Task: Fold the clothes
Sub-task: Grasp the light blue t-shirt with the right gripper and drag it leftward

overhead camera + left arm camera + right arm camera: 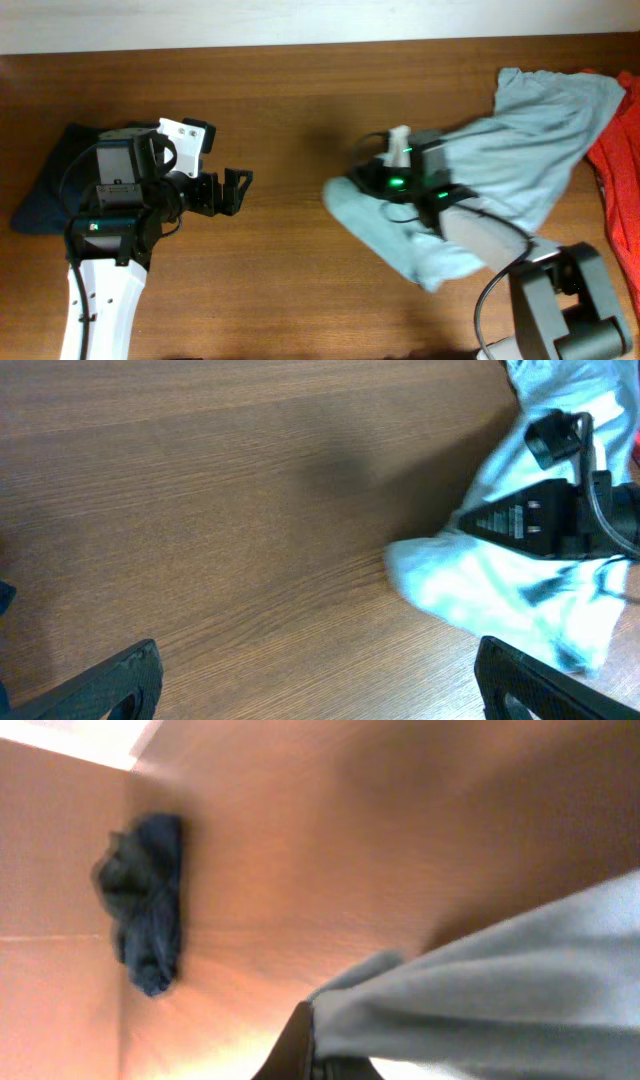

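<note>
The pale grey-blue T-shirt (520,140) lies crumpled across the right half of the table beneath my right arm. My right gripper (372,182) is shut on a fold of it near its left end. In the right wrist view one dark finger (298,1045) presses against the bunched grey cloth (500,990). My left gripper (236,190) hovers open over bare wood left of the shirt, its fingers (110,680) spread wide with nothing between them. The shirt's edge (460,585) lies ahead to its right. A dark navy garment (45,180) lies behind the left arm, and also shows as (150,910).
A red-orange garment (620,170) lies at the right table edge, partly under the T-shirt. The wooden table (290,100) ends at a pale wall along the back. The right arm's black wrist with cables (535,515) is above the shirt.
</note>
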